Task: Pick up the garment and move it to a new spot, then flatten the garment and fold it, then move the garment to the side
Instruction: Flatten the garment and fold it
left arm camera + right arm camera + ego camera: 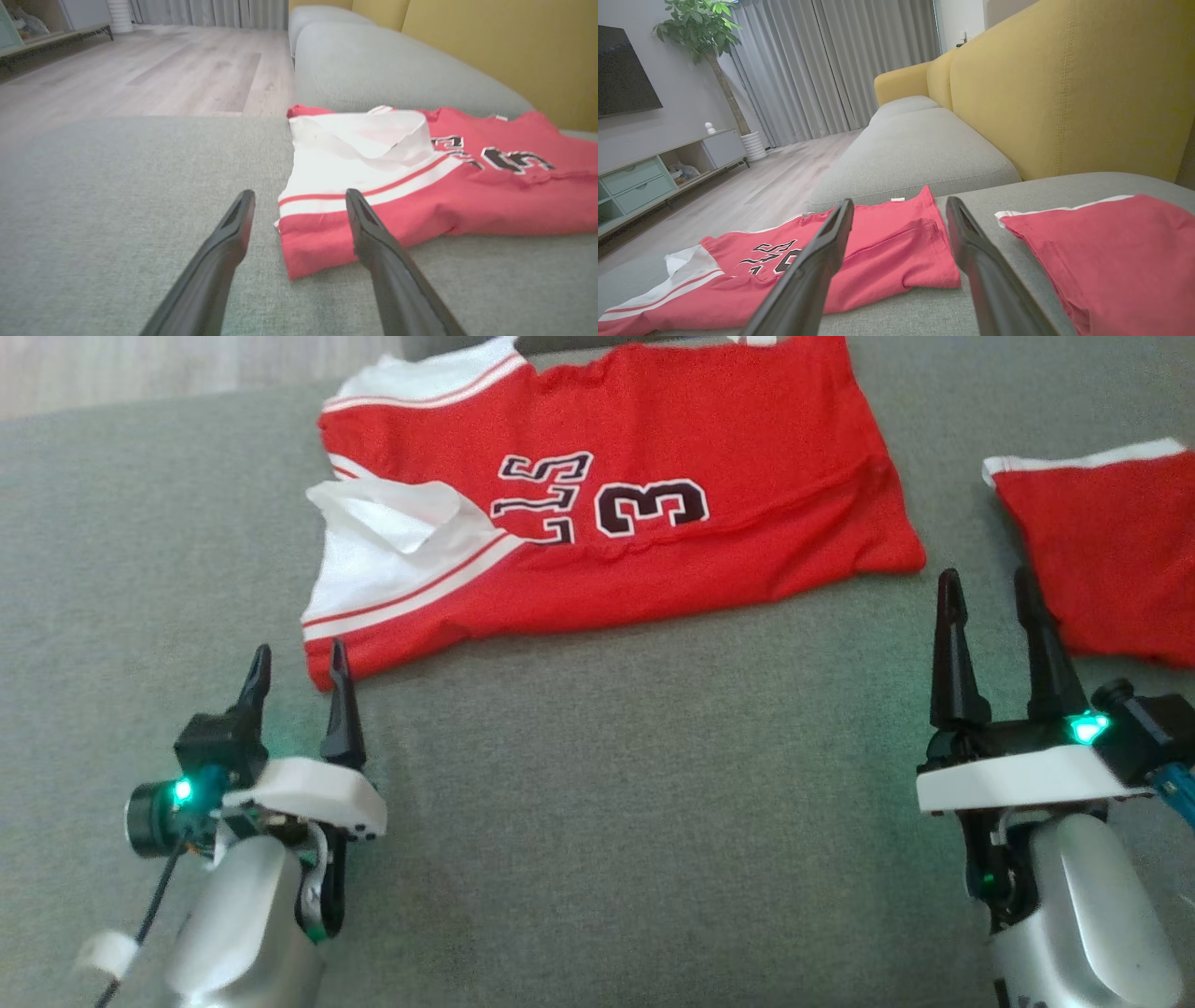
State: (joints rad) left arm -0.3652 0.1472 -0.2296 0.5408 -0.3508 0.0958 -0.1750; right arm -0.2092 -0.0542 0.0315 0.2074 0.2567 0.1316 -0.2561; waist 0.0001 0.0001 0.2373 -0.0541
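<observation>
1. Grey woven sofa cushion [597, 803] spreads under both arms.
2. The left gripper [299, 653] has its two dark fingers spread wide and holds nothing. One fingertip sits at the garment's near corner, and whether it touches is unclear.
3. The right gripper [987, 577] is likewise spread wide and empty, over bare cushion.
4. The red basketball jersey with white striped trim and black numerals [653, 523] lies on the cushion ahead, a white flap turned over at its left end.
5. A second red cloth piece with a white edge [1111, 560] lies just beside the right gripper, apart from the jersey.
6. A yellow sofa backrest [1064, 84] rises behind, and pale wooden floor [140, 70] lies beyond.
</observation>
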